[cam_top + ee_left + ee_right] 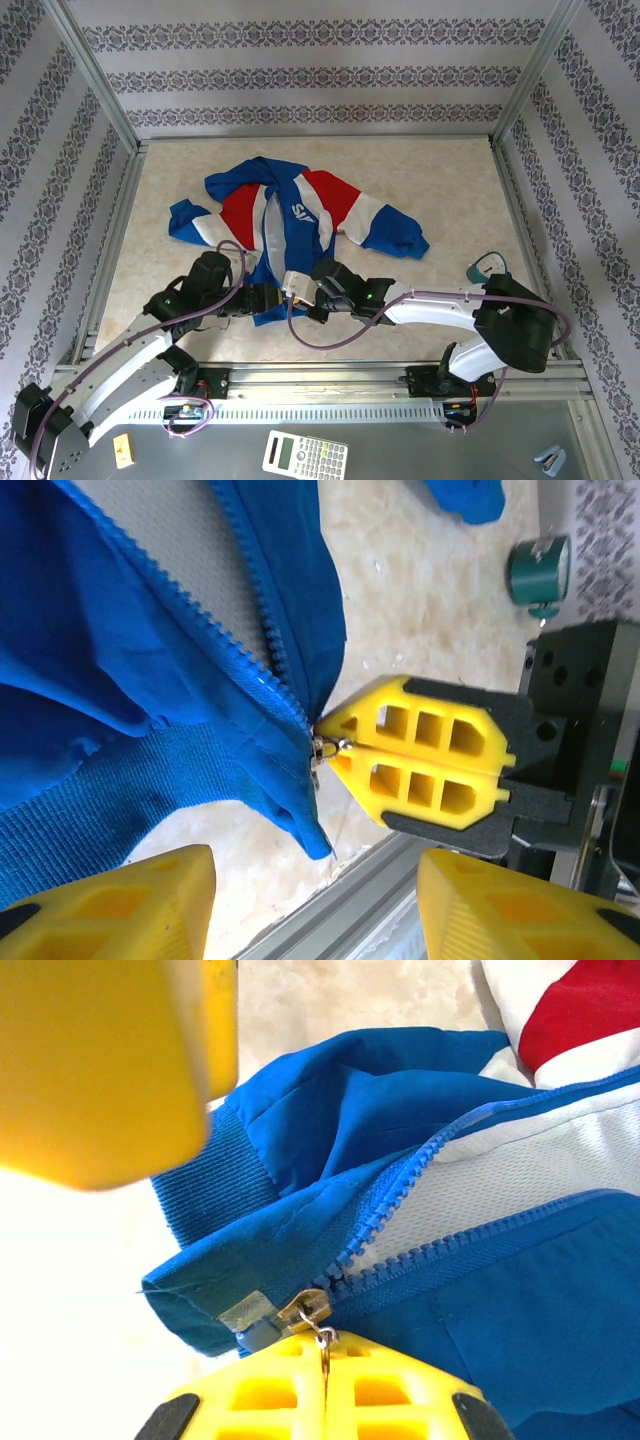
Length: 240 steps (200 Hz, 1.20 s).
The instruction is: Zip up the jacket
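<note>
A small royal-blue fabric jacket (pixel 300 215) with red and white panels lies on a beige marbled table (pixel 440 180). The left gripper (pixel 263 296) and right gripper (pixel 291 284) meet at its near hem.

This is a robotics lab test cell. The marble-patterned table (pixel 440 190) is fenced by an aluminium extrusion frame (pixel 97 75), and patterned backdrop panels (pixel 320 70) stand behind it and on both sides. A slotted mounting rail (pixel 330 378) runs along its near edge. A calculator (pixel 305 456) lies on a grey surface just outside that edge.
</note>
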Tool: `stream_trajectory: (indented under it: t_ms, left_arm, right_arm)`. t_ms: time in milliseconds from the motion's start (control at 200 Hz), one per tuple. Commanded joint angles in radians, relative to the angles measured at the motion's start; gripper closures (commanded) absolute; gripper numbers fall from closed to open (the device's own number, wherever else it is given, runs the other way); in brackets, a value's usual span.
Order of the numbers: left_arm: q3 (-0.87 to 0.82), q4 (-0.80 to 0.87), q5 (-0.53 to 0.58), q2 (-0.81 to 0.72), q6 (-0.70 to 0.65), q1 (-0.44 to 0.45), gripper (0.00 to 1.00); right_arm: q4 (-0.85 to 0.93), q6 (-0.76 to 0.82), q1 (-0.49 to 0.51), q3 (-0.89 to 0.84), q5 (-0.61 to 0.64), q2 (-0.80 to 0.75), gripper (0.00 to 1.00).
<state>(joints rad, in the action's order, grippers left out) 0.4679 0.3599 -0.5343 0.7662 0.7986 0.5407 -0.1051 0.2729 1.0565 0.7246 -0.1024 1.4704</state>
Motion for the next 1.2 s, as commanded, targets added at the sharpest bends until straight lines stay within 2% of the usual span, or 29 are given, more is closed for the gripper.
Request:
stream_trajectory:
  t_ms: [0, 340, 759, 889, 1194]
  left_arm:
    - [-0.069, -0.142, 0.016, -0.045, 0.135, -0.016, 0.48]
    - [-0.183, -0.436, -0.067, 0.033, 0.264, -0.016, 0.58]
    - [-0.24, -0.508, -0.027, 0.074, 0.3, 0.025, 0.64]
    - [-0.252, -0.533, -0.019, 0.095, 0.304, 0.035, 0.69]
    - [-0.272, -0.582, -0.003, 0.134, 0.312, 0.047, 0.71]
  right_arm:
    - [0.011, -0.028, 0.008, 0.013, -0.041, 0.02, 1.0]
    - [0.012, -0.037, 0.011, 0.029, -0.059, 0.045, 1.0]
    - [0.016, -0.037, 0.011, 0.047, -0.054, 0.07, 1.0]
    - [0.016, -0.037, 0.011, 0.05, -0.056, 0.073, 1.0]
    - [0.024, -0.036, 0.011, 0.058, -0.048, 0.077, 1.0]
